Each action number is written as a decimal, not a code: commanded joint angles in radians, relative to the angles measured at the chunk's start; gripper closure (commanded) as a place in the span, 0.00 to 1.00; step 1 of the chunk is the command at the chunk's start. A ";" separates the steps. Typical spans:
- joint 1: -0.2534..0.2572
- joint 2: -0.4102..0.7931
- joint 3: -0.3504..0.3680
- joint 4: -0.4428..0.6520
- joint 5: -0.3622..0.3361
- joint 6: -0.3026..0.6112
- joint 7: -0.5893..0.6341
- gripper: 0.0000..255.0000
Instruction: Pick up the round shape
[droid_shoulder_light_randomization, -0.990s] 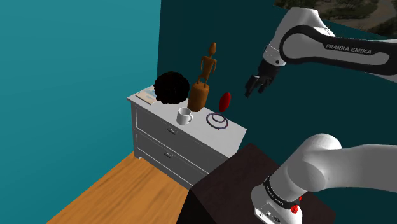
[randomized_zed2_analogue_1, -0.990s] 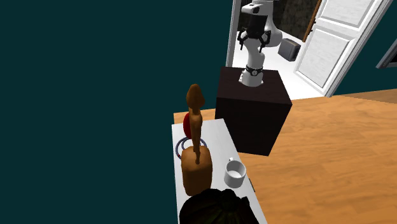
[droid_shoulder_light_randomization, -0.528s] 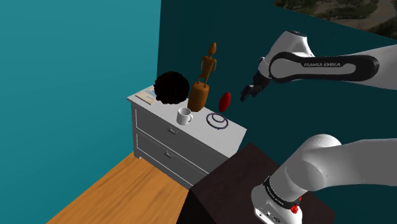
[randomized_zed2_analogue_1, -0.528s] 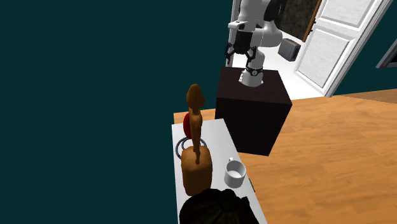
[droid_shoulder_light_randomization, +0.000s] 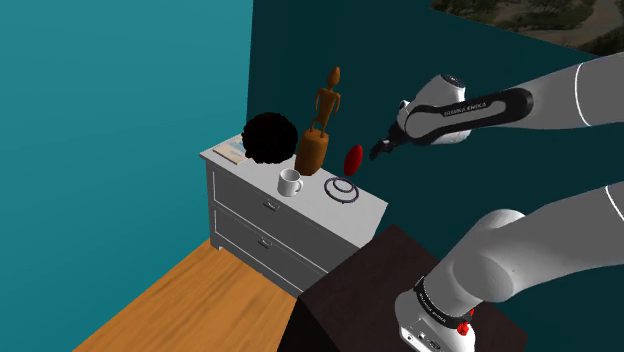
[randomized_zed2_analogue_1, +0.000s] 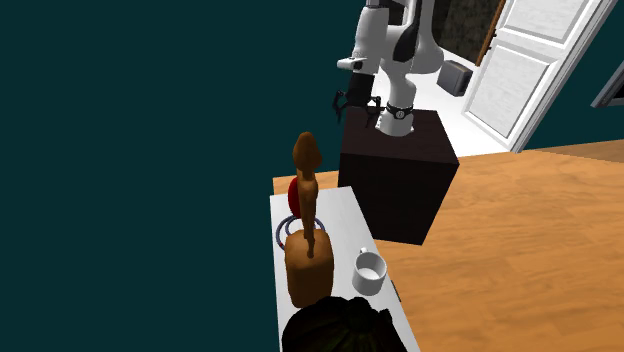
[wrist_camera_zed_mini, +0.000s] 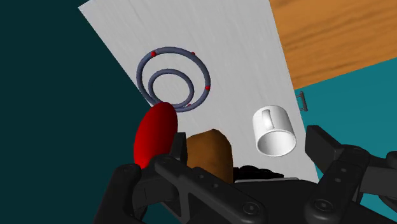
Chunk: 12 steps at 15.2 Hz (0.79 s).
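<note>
A red round disc (droid_shoulder_light_randomization: 352, 158) stands on edge at the back of the white dresser top (droid_shoulder_light_randomization: 368, 205), close to the dark wall. In front of it lies a grey-blue double ring (droid_shoulder_light_randomization: 342, 189) with small red dots. My gripper (droid_shoulder_light_randomization: 381, 150) hangs in the air just to the shoulder view's right of the disc, apart from it and open. In the wrist view the disc (wrist_camera_zed_mini: 154, 133) and ring (wrist_camera_zed_mini: 175, 77) lie beyond the spread fingers (wrist_camera_zed_mini: 127, 184), with nothing between them. The second exterior view has the gripper (randomized_zed2_analogue_1: 345, 103) above the dresser's far end, and the disc (randomized_zed2_analogue_1: 293, 195) behind the wooden figure.
A brown wooden figure (droid_shoulder_light_randomization: 320, 125) on a round base, a white mug (droid_shoulder_light_randomization: 290, 181) and a black bushy ball (droid_shoulder_light_randomization: 270, 138) share the dresser. A flat book (droid_shoulder_light_randomization: 229, 152) lies at its far corner. The dark stand (droid_shoulder_light_randomization: 390, 290) adjoins the dresser; a wooden floor (droid_shoulder_light_randomization: 190, 305) lies below.
The arm has swung down and toward the shoulder view's left, bringing the open gripper close beside the red disc. Nothing on the dresser has moved.
</note>
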<state>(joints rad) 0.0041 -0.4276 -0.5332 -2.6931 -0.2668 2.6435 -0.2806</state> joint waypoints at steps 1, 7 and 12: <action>0.062 0.108 -0.084 0.026 0.059 0.124 -0.082 0.00; 0.661 0.437 -0.609 0.186 0.931 0.302 -0.840 0.00; 0.320 0.748 -0.293 0.436 1.627 0.149 -1.423 0.00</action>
<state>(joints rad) 0.3802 0.2680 -0.8751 -2.3027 1.2502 2.8168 -1.6031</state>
